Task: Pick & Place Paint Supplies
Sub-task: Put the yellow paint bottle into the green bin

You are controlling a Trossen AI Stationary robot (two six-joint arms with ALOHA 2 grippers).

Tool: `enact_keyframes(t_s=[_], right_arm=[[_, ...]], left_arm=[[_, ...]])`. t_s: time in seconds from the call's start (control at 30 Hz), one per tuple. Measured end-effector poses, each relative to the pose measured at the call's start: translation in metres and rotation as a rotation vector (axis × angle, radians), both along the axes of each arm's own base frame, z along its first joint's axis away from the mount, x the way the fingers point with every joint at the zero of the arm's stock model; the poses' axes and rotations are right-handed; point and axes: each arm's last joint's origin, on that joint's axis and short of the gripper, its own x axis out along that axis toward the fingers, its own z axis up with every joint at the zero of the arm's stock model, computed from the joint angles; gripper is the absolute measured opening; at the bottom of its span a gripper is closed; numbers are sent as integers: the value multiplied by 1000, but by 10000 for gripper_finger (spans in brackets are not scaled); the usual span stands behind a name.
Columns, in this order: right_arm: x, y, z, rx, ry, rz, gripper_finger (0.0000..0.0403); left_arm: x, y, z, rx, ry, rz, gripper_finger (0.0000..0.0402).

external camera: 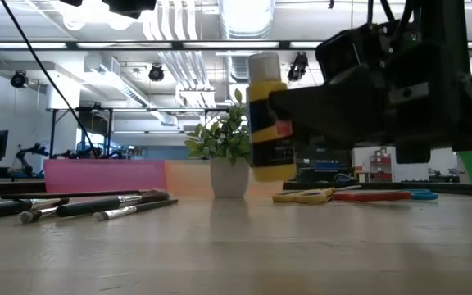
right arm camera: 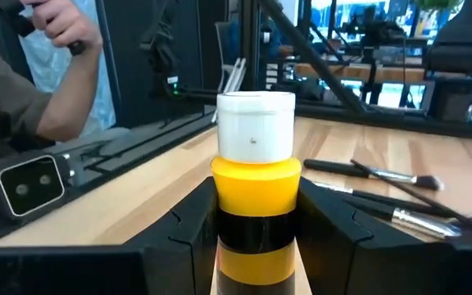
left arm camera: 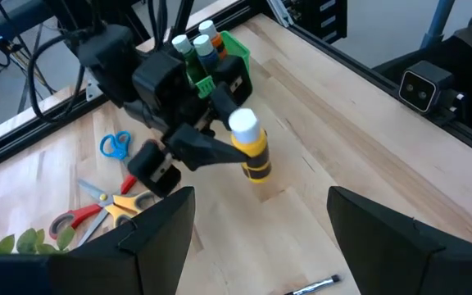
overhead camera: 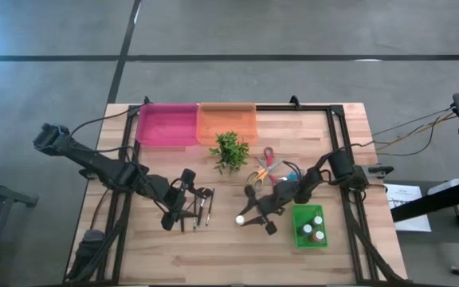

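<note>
A yellow paint bottle with a white cap sits in my right gripper, near the table's middle; it also shows as the bottle in the low view and as the bottle in the left wrist view. Several dark-handled brushes lie flat on the wood, and my left gripper hovers open right beside them. A green bin stands to the right of the held bottle and holds small bottles with white caps. My right gripper pinches the yellow bottle between its two fingers at the dark label band, just under the yellow shoulder. The fingers come level from the table's right side. The bottle stands upright in the hold, lifted clear of the table, cap up.
A pink bin and an orange bin stand at the far edge. A potted green plant and scissors lie between them and the grippers. A person shows beyond the table. Bare wood lies along the near edge.
</note>
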Motion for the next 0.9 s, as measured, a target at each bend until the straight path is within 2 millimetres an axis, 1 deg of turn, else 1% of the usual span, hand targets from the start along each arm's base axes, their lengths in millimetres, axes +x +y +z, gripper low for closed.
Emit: enact_keyframes(t_s=[0.13, 0.3, 0.5, 0.7, 0.9], right_arm=[[6, 0, 0, 14, -6, 24, 128], [8, -1, 0, 12, -14, 28, 128], [18, -5, -10, 16, 2, 20, 128], [31, -9, -20, 60, 27, 75, 128], [32, -9, -26, 63, 41, 77, 128]], left_arm=[[0, 0, 0, 0, 0, 0, 287], [0, 0, 0, 0, 1, 0, 287], [0, 0, 0, 0, 1, 0, 287], [0, 0, -4, 0, 1, 0, 287], [0, 0, -4, -1, -2, 1, 287]])
